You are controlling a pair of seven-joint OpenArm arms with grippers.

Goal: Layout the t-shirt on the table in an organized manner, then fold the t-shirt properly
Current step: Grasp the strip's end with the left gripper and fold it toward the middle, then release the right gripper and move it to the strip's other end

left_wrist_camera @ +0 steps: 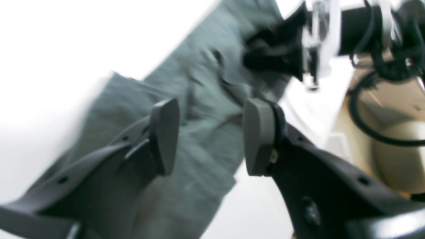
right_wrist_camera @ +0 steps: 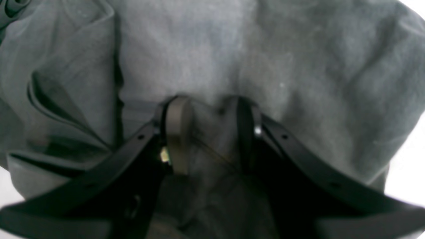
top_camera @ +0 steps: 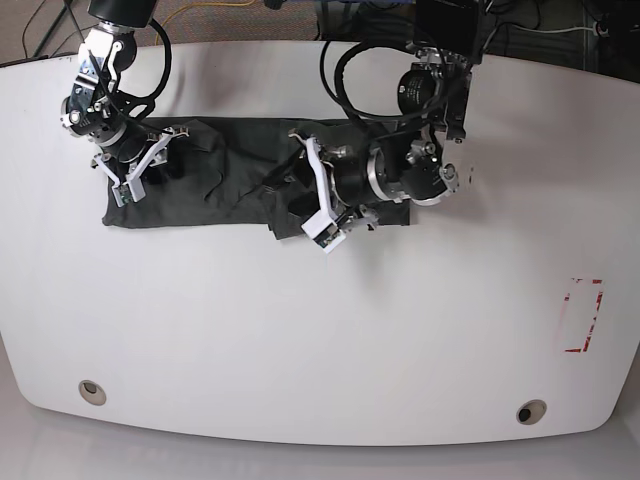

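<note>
The left wrist view is blurring; the left gripper [left_wrist_camera: 209,136] is standing spread above the t-shirt [top_camera: 230,190]. The right gripper [right_wrist_camera: 209,132] is pinching cloth, visible only close-up. The shirt is lying bunched on the table [top_camera: 320,340].

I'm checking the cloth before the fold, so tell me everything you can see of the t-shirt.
The t-shirt is plain dark grey, thin soft cloth, no print. It lies rumpled in a long band across the far half of the table, creased and bunched near its middle. The right gripper pinches a fold at one end. The left gripper stands open over the bunched middle, gripping nothing.
</note>
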